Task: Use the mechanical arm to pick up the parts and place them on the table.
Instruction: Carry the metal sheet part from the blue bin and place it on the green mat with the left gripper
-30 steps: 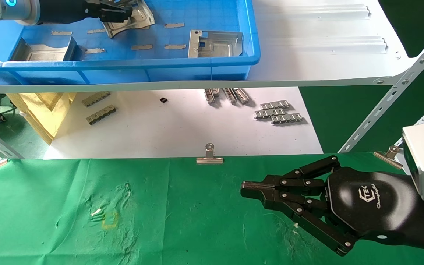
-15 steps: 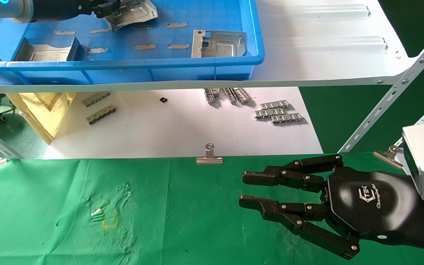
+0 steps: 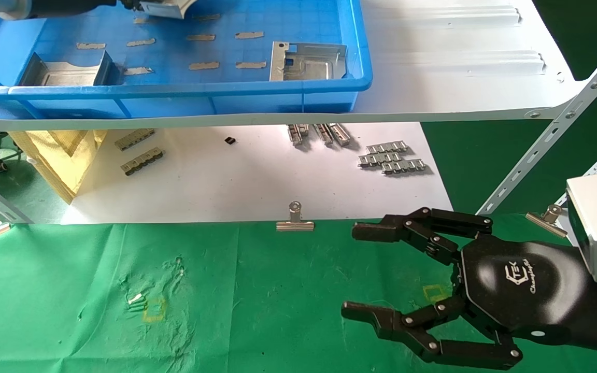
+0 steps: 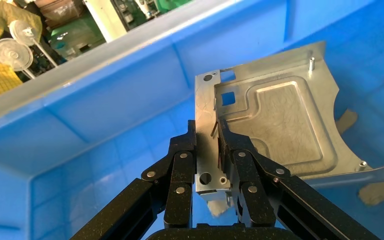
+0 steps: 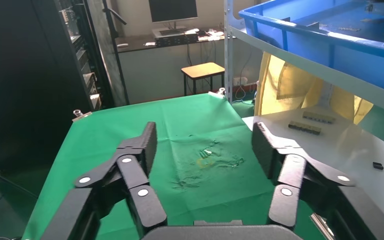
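- L gripper [image 4: 206,145]: fingers [image 4: 180,165] pinched onto one edge of a silver plate [image 4: 275,125], so it's holding that part. Plate sticks out beyond the fingertips, tilted, lifted clear of the blue bin [image 3: 298,101] floor.
- Head view: L gripper at far-left corner of bin, mostly cut off by frame edge; only a bit of the held plate [image 3: 161,7] visible.
- Two more plates in bin: one at near-left wall [image 3: 65,72], one near right wall [image 3: 306,61]. Both well apart from L gripper.
- Bin sits on white shelf [image 3: 449,77].
- R gripper [image 3: 363,272]: fingers spread wide, holding nothing, over green table [image 3: 226,300], well apart from bin.
- Yellow square mark [image 3: 435,292] on table lies between R fingers, near the palm.
- Binder clip [image 3: 295,220] at far edge of table, beside R gripper's far fingertip.
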`<action>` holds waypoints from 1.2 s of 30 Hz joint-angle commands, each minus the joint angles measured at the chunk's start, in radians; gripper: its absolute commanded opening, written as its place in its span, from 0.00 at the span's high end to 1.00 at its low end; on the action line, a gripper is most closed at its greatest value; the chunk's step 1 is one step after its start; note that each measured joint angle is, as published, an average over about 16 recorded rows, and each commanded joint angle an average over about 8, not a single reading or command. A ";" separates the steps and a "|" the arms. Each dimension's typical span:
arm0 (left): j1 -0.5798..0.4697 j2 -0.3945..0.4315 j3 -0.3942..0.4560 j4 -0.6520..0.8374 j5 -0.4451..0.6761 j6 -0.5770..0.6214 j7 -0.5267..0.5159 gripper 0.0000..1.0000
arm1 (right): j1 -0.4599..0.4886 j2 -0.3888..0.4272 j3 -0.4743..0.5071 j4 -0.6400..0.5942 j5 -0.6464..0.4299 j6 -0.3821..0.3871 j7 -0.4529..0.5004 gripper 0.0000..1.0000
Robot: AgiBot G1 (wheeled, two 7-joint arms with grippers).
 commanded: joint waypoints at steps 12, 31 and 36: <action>-0.025 -0.112 -0.060 -0.081 -0.096 0.398 0.108 1.00 | 0.000 0.000 0.000 0.000 0.000 0.000 0.000 0.00; 0.035 -0.294 -0.075 -0.295 -0.289 0.881 0.318 1.00 | 0.000 0.000 0.000 0.000 0.000 0.000 0.000 0.00; 0.131 -0.375 -0.021 -0.501 -0.425 0.881 0.298 1.00 | 0.000 0.000 0.000 0.000 0.000 0.000 0.000 0.00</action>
